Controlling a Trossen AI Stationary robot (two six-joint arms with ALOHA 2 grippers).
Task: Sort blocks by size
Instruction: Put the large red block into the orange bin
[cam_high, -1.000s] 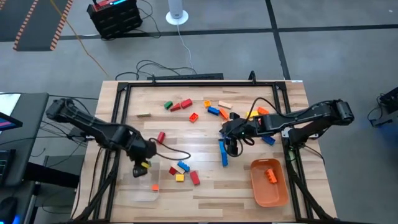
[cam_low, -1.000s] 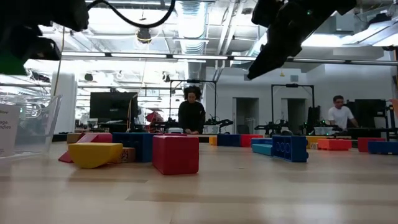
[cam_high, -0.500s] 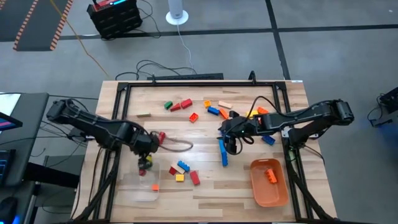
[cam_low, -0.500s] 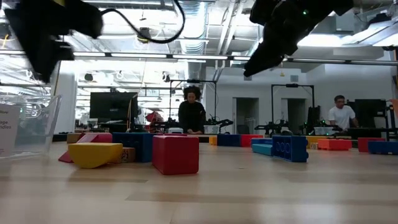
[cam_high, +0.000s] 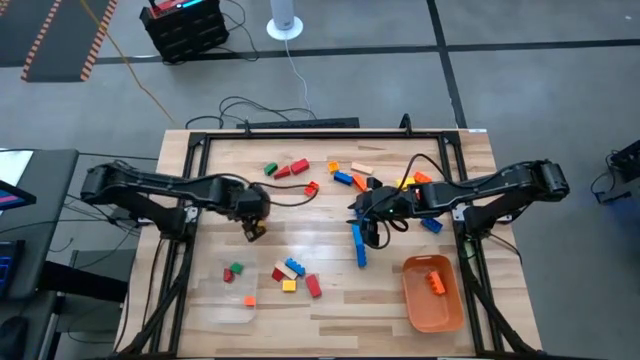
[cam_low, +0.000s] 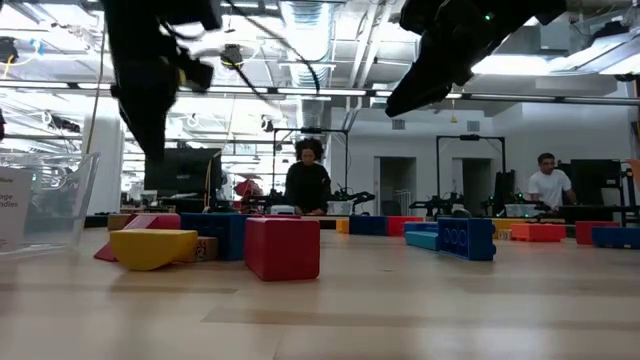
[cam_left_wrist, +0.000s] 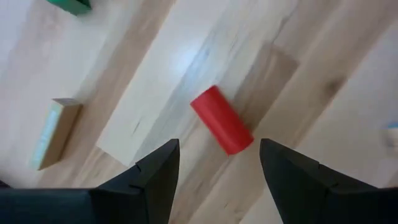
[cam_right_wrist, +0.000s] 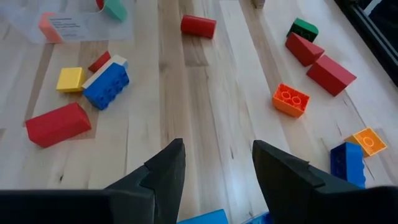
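Observation:
Blocks in red, blue, orange, yellow, green and tan lie scattered on the wooden table (cam_high: 330, 310). My left gripper (cam_high: 252, 218) hangs open at left centre, fingers pointing steeply down. A short red block (cam_left_wrist: 221, 119) lies flat on the wood below it, just beyond the fingertips and untouched. A tan block (cam_left_wrist: 55, 132) lies nearby. My right gripper (cam_high: 362, 210) hovers open right of centre, above the far end of a long blue bar (cam_high: 358, 245). A green and red block (cam_high: 232, 270) and an orange block (cam_high: 248, 300) lie in the clear tray (cam_high: 222, 300).
An orange tray (cam_high: 415, 305) at the near right holds an orange block (cam_high: 437, 282). Red, blue and yellow blocks (cam_high: 292, 275) lie near the front centre. More blocks (cam_high: 345, 175) lie at the far centre. People stand in the room beyond the table (cam_low: 308, 185).
My left gripper has gone from over the clear tray toward the table's far edge and a little right, turning as it went. It now hangs over the short red block. The green and red block that was under its fingers now lies in the clear tray.

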